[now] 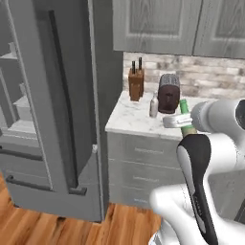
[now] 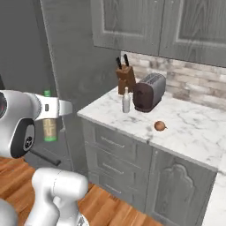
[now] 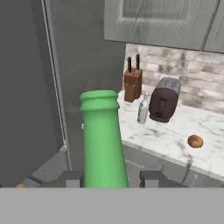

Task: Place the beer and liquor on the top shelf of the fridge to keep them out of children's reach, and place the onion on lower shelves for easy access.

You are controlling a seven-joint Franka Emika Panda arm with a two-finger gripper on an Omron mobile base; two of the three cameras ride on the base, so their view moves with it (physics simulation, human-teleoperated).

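Observation:
My gripper (image 3: 111, 178) is shut on the beer (image 3: 103, 140), a slim green bottle held upright in the air, its neck rising between the finger tips. From the sides, the beer (image 1: 186, 125) (image 2: 49, 128) hangs in the gripper (image 1: 174, 122) (image 2: 57, 107) off the counter's left front corner, near the fridge (image 1: 48, 95). The liquor (image 1: 153, 107) (image 2: 126, 101) (image 3: 143, 109) stands on the counter beside the toaster. Further right on the marble lies the onion (image 2: 160, 126) (image 3: 195, 141). The fridge door stands open, and pale shelves (image 1: 21, 102) show at the far left.
A knife block (image 1: 136, 83) and a dark toaster (image 1: 168, 93) stand at the back of the marble counter (image 1: 129, 122). Grey wall cupboards (image 1: 158, 24) hang above it and drawers (image 1: 143, 162) sit below. The open fridge door juts out left of the counter over the wooden floor (image 1: 57, 227).

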